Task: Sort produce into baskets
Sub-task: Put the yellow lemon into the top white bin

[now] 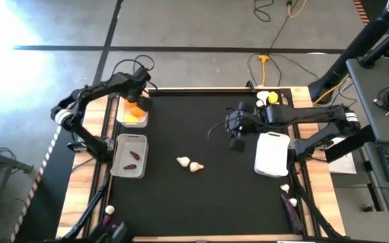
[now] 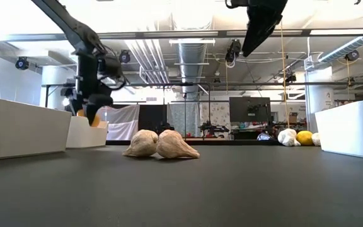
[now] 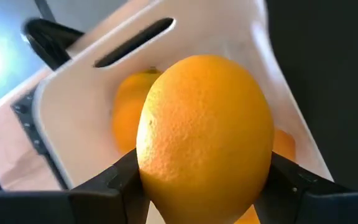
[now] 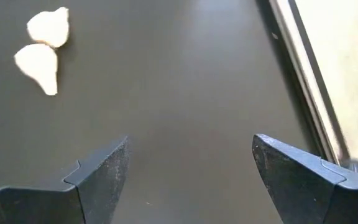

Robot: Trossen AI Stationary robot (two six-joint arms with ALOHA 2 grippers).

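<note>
Upper left of the high view: left gripper hangs over the citrus bin, its fingers clamped on a citrus fruit.
Fruit in hand: the left wrist view shows it filling the gap between both fingers, held at its widest part, with the bin's white floor and at least one more orange fruit behind it.
Step in hand: by my reading, dropping this fruit into the bin that already holds its kind.
How to do it well: lower until the fruit sits inside the walls, then part the fingers; a release from high up could let a round fruit bounce off the ones already inside.
Aim: toward the bare white floor, not onto the other fruit, so that it settles and does not roll.
Left-centre of the high view: eggplant bin, just below the citrus bin, holds two eggplants; keep the drop clear of it.
Centre of the high view: two garlic bulbs lie touching on the black mat, unsorted.
Right of centre: right gripper is above the mat beside the third bin, fingers well apart and holding nothing; the right wrist view shows the garlic ahead of it.
Right edge: more garlic and a yellow fruit at upper right, an eggplant and garlic at lower right, all outside the bins.
Progress: roughly midway, I would say.
</note>
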